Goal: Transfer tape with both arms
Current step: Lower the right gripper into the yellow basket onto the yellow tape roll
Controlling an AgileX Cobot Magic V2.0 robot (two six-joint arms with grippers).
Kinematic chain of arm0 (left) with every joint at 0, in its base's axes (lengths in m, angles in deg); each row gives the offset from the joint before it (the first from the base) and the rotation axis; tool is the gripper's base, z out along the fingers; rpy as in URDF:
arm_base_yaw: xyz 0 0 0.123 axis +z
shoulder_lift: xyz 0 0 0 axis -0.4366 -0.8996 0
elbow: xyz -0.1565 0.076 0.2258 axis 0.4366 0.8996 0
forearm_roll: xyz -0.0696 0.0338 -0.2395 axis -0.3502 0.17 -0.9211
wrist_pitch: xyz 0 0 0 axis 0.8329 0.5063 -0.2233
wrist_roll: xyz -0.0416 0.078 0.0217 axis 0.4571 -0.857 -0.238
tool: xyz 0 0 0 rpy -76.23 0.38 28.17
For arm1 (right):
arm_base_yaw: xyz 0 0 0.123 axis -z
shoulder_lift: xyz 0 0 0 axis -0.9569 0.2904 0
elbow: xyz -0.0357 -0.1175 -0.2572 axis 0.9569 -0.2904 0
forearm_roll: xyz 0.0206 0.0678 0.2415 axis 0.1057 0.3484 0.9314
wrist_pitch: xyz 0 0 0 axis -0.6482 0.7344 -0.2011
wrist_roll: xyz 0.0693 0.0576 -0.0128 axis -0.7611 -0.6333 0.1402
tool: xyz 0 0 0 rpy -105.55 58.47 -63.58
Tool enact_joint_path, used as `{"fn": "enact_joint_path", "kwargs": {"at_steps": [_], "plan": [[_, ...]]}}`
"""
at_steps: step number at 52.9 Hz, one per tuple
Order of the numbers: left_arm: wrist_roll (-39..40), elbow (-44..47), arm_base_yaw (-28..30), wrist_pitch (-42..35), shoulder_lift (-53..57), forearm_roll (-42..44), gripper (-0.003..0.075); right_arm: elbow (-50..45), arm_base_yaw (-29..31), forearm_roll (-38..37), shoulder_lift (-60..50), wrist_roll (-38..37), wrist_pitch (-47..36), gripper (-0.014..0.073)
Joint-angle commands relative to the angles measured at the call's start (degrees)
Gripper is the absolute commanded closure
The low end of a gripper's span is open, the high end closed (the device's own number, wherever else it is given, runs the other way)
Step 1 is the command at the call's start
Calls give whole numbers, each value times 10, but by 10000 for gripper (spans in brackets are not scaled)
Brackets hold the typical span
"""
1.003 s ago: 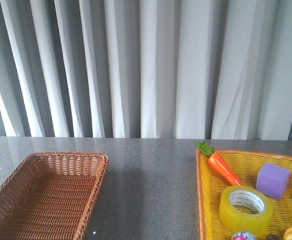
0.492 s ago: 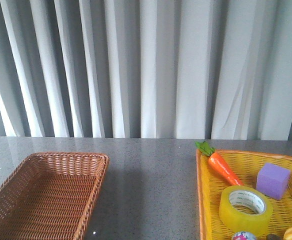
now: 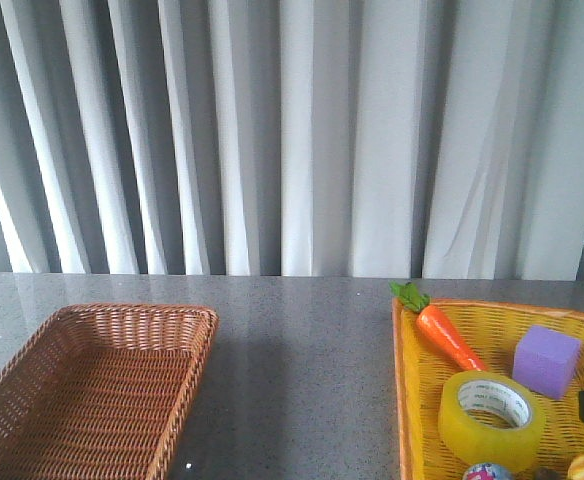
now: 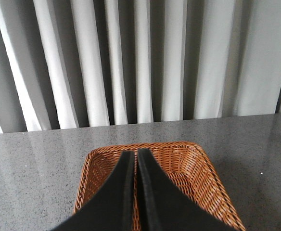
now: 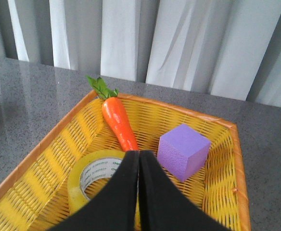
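Tape [image 3: 491, 420] flat in yellow basket [image 3: 404, 380], core axis upward; both grippers closed, empty.

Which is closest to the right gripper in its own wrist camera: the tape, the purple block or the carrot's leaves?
From the right gripper:
1. tape, beside the fingers.
2. purple block, on the other side; nearly as close, hard to call.
3. carrot's leaves, at the basket's far rim.

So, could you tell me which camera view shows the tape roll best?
The front view: the tape lies whole and unobstructed in the yellow basket. In the right wrist view the closed right gripper covers part of it. The left wrist view shows none.
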Motion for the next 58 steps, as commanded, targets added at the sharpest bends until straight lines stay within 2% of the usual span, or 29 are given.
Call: {"fn": "enact_joint_path", "kwargs": {"at_steps": [1, 10, 15, 21, 28, 33, 37, 44, 48, 51, 58], "plan": [[1, -27, -3, -41, -14, -8, 724, 21, 1, -4, 10, 4, -49, 600], [2, -66, -3, -13, -35, -43, 693, 28, 1, 11, 17, 2, -40, 578], [2, -103, -3, 30, -49, -48, 638, 41, 1, 12, 17, 2, -33, 515], [1, -132, -3, 48, -67, -47, 516, 58, 0, 12, 17, 2, -11, 377], [-1, -136, -3, 43, -85, -47, 307, 62, 0, 10, 18, 4, -8, 167], [-1, -136, -3, 49, -99, -47, 205, 62, 0, 11, 23, 3, -14, 72], [-1, -136, -3, 49, -109, -49, 176, 62, 0, 11, 23, 4, -51, 49], [-1, -136, -3, 26, -114, -49, 176, 68, 0, 37, 23, -5, -110, 50], [-1, -136, -3, 7, -114, -49, 176, 100, 3, 73, 39, -8, -40, 55], [-1, -136, -3, -1, -114, -49, 176, 140, 11, 89, 76, -8, 46, 60], [-1, -137, -3, 37, -115, -48, 176, 261, 29, 87, 184, -11, 242, 62]]}}
